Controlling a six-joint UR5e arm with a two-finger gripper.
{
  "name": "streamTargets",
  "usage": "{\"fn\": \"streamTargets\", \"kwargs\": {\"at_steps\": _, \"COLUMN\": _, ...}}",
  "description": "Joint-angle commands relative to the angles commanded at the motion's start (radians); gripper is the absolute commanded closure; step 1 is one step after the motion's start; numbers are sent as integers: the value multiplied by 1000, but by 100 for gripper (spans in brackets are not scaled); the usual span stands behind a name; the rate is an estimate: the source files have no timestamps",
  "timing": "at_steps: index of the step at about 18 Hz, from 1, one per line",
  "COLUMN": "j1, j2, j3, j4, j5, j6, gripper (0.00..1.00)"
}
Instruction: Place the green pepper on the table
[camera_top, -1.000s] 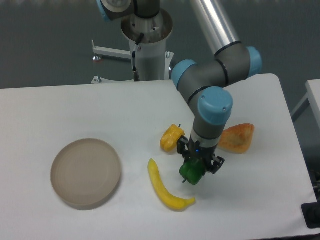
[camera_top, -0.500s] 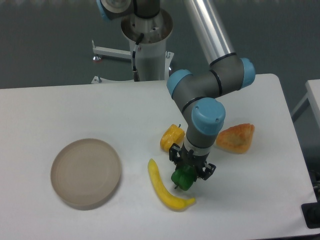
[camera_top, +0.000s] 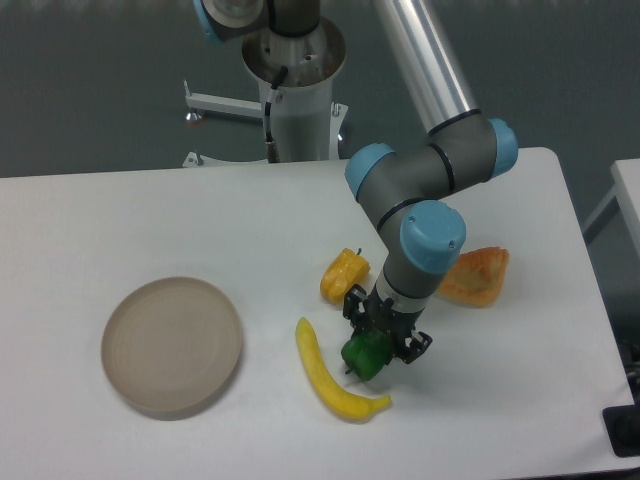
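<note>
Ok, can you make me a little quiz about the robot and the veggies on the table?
1. True or false: the gripper is closed on the green pepper.
2. What lies closest to the green pepper? A) the round plate B) the banana C) the orange pepper piece
3. Fill in: the plate has ____ on it.

Key: 1 true. 2 B. 3 nothing.
</note>
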Motion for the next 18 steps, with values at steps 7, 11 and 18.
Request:
{"fn": "streamTargets", "kwargs": {"at_steps": 7, "j1": 0, "j2": 2, "j3": 17, "j4": 2, "j5": 2, "j6": -9, "gripper": 4}}
{"fn": "streamTargets", "kwargs": {"at_steps": 11, "j1": 6, "j2": 3, "j3": 57, "j4": -2, "j5": -3, "j6": -14, "gripper": 0}}
{"fn": "streamTargets", "kwargs": {"at_steps": 18, "j1": 9, "j2": -58, "j3": 256, "j4": -2, "j5": 9, "j6": -15, "gripper": 0}}
